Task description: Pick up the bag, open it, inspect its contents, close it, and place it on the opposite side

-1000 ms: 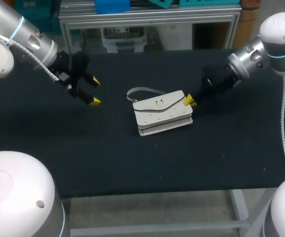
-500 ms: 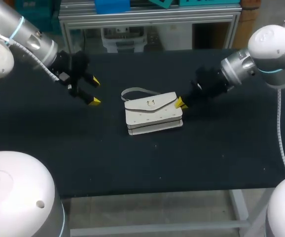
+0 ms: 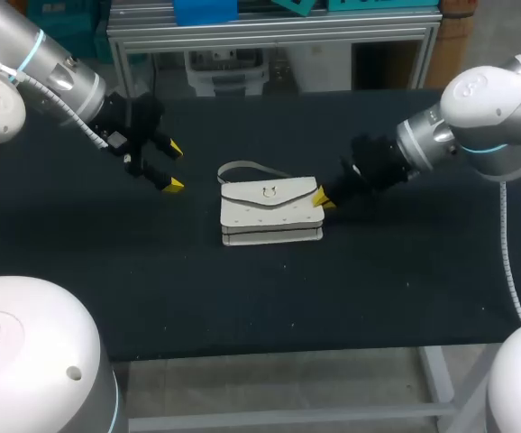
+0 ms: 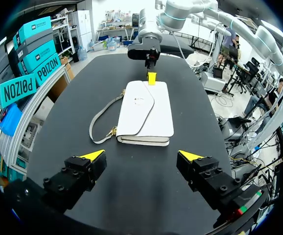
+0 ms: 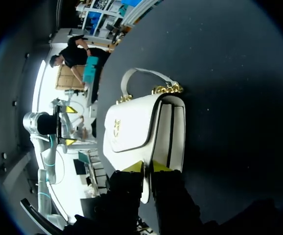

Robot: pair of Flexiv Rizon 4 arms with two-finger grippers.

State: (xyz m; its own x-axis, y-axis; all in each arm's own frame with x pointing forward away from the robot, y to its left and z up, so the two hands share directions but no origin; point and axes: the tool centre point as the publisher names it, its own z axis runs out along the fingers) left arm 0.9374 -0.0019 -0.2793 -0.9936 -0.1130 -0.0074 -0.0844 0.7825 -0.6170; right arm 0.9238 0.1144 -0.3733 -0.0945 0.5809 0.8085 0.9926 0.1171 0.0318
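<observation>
The white bag lies flat near the middle of the black tabletop, its flap closed. Its strap curls on the cloth at 11 o'clock of it. The right gripper is at 3 o'clock of the bag, its fingers pinched on the bag's end edge. The left gripper hangs wide open at 10 o'clock, well apart from the bag.

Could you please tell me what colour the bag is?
White bag, clearest in the left wrist view.

White arms, black wrists, yellow fingertips
</observation>
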